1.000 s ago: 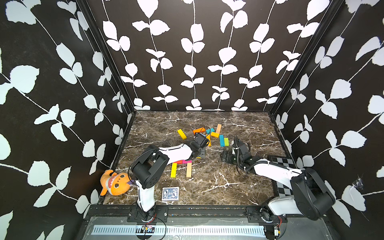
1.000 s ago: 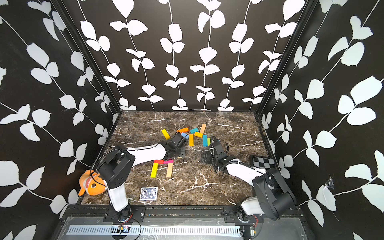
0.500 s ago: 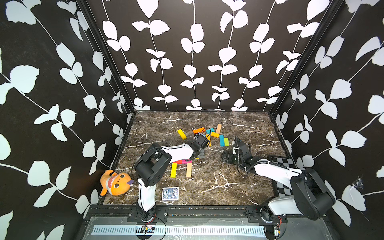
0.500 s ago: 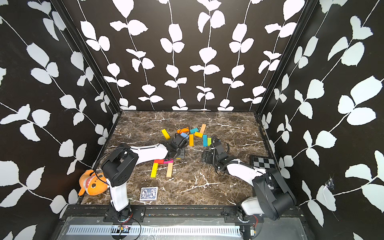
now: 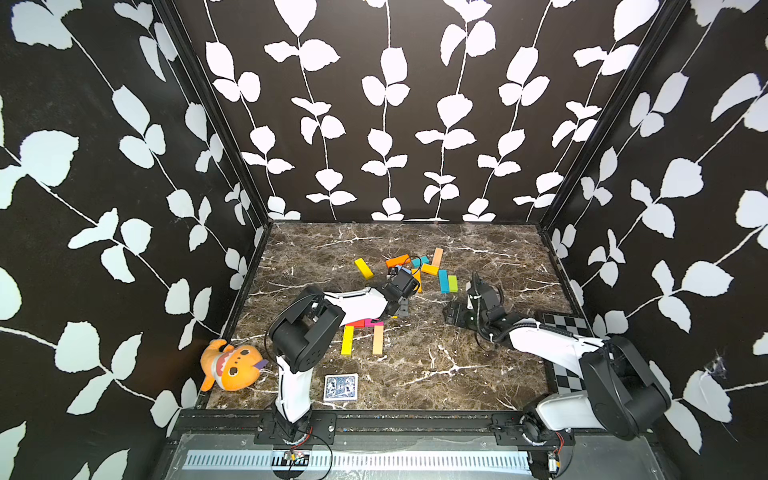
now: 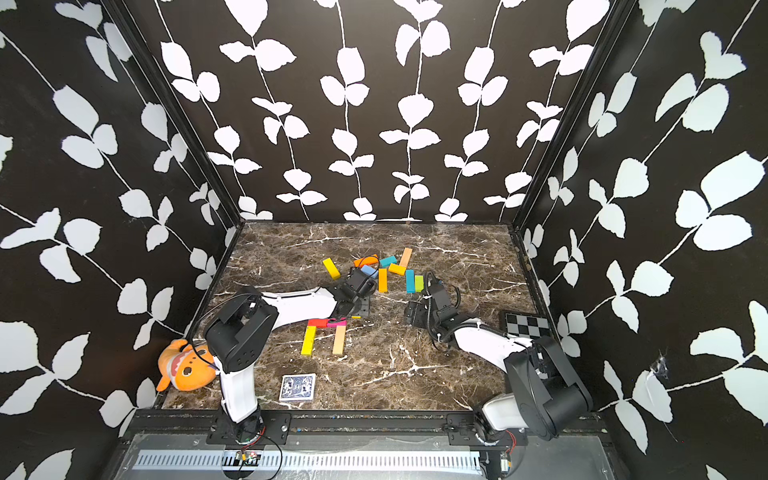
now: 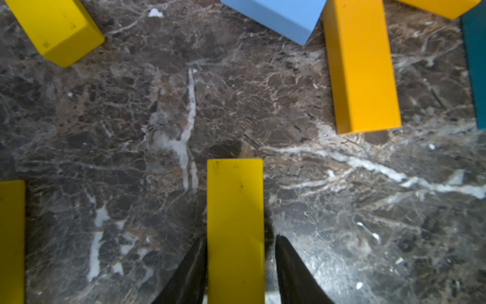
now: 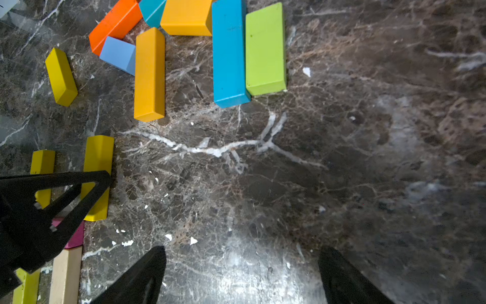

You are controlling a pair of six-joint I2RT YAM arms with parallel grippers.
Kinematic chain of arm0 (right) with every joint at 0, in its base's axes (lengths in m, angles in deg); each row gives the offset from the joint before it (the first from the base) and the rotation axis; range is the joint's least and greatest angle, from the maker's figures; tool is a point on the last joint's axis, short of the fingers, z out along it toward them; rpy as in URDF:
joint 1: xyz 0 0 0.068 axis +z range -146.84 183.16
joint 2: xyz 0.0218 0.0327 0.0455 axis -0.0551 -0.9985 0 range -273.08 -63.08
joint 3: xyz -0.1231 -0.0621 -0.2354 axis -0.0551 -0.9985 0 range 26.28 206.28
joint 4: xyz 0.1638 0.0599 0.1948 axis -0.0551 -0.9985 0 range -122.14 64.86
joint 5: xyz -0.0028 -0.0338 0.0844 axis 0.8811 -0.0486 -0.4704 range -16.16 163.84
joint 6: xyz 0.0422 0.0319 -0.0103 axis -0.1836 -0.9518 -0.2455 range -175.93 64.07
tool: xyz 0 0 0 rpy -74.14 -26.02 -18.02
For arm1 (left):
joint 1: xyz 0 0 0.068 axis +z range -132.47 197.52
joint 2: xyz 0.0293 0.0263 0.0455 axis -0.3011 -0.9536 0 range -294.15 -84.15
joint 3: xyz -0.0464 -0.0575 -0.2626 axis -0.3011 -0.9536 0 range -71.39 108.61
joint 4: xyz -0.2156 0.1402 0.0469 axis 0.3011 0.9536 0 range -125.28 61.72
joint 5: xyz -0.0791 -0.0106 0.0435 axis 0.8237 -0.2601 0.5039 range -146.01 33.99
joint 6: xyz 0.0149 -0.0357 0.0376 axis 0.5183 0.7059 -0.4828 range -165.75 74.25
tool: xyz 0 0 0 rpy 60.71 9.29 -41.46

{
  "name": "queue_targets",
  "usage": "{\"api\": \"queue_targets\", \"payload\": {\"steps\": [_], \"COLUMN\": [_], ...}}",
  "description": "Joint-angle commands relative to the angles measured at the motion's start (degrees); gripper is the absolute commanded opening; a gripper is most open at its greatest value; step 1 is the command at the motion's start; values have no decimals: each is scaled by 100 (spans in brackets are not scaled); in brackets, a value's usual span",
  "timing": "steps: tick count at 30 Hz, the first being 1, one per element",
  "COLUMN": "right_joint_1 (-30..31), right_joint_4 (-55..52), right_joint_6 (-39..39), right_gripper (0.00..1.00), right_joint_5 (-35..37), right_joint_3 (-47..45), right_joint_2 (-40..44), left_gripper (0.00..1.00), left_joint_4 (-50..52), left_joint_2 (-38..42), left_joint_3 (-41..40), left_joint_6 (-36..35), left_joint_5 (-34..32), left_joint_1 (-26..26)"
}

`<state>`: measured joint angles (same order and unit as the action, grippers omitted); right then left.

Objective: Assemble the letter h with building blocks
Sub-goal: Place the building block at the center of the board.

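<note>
Left gripper (image 7: 240, 239): jaws parted astride yellow block (image 7: 234, 205), gap one side. Right gripper (image 8: 242, 248): spread wide, empty, above worktop (image 8: 355, 171).

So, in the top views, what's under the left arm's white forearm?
The red bar and pink bar show partly below the left arm; their far edges, and whatever lies further back, are covered.

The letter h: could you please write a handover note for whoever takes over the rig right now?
Left gripper: open, jaws loosely around a yellow block lying flat on the table.
Right gripper: open, empty.
Done: lower yellow stem bar, red bar and pink bar as crossbar, tan leg.
To do: check the upper stem; a second yellow bar lies beside that block.
Spare blocks lie farther back.
</note>
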<state>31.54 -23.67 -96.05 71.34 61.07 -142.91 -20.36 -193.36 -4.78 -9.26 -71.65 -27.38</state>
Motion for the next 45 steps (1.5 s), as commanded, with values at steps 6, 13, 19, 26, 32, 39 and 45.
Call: {"api": "queue_targets", "payload": {"steps": [6, 13, 19, 26, 32, 39, 45], "right_joint_1": [-60, -91, -131, -156, -175, -190, -46], "right_joint_4": [170, 169, 186, 195, 196, 14, 3], "right_joint_6": [-75, -86, -99, -97, -84, 180, 491], "right_gripper": [90, 90, 90, 90, 91, 90, 88], "right_joint_5": [-55, -52, -74, -109, -106, -225, -558], "right_joint_3": [-35, -51, -78, -86, -103, 122, 716], "right_joint_2": [-41, -18, 12, 20, 29, -39, -244], "left_gripper": [47, 36, 31, 43, 63, 81, 96], "left_joint_4": [-58, -66, -51, -86, -254, -378, -437], "left_joint_2": [-7, -73, -153, -85, 171, 1288, 2431], "left_joint_3": [-16, 19, 61, 52, 66, 298, 140], "left_joint_6": [39, 60, 27, 67, 95, -370, -1068], "left_joint_5": [131, 207, 236, 284, 428, 482, 615], "left_joint_1": [-15, -20, -19, -18, -27, -27, 4]}}
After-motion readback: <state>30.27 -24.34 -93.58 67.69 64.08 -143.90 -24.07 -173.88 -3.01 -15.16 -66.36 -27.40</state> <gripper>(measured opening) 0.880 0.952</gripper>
